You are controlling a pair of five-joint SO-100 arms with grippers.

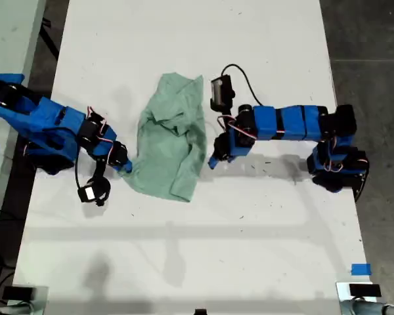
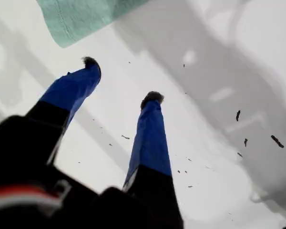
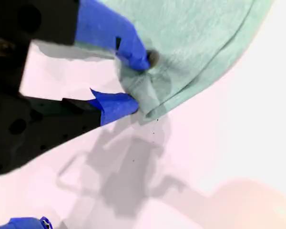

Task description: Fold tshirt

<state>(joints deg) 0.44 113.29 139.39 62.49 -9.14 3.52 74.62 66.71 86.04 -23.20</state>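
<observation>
The pale mint-green tshirt (image 1: 171, 138) lies crumpled in the middle of the white table (image 1: 203, 243), bunched and partly doubled over itself. My second gripper (image 1: 125, 165) belongs to the arm on the exterior view's left. It is shut on the tshirt's near edge (image 3: 195, 38), and the cloth puckers between its blue fingertips (image 3: 139, 83). My first gripper (image 1: 213, 159), on the arm at the exterior view's right, sits just off the tshirt's other side. Its jaws are open (image 2: 121, 80) over bare table, with a corner of the tshirt (image 2: 81, 16) ahead of them.
Blue tape (image 1: 360, 269) marks the table near the exterior view's lower right. Dark floor (image 1: 374, 39) lies past the table's edge on the exterior view's right. Another pale surface with blue tape (image 1: 3, 79) lies at its left. A black cable (image 1: 240, 71) loops behind the first arm.
</observation>
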